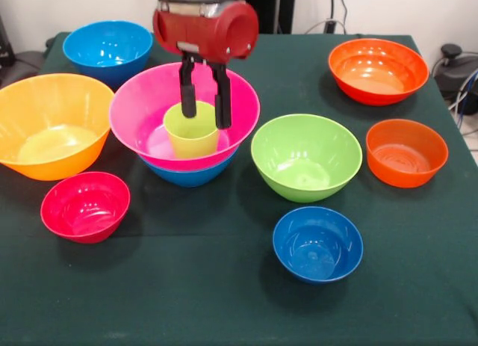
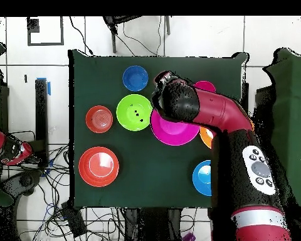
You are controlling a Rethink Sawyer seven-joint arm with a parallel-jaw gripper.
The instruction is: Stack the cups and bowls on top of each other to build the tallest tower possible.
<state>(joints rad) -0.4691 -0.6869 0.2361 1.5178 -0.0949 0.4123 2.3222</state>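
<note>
From the front, my arm point(image 1: 205, 25) is cut off by the top edge above the red wrist. My fingers point(image 1: 222, 99) cover part of the lime cup point(image 1: 191, 131), and the pink bowl point(image 1: 184, 114) hides its base. The pink bowl also hides most of the blue bowl point(image 1: 190, 174) under it. The big orange bowl point(image 1: 45, 122) runs off the picture's left edge. From overhead, my arm covers the cup, my gripper and much of the right side's bowls.
</note>
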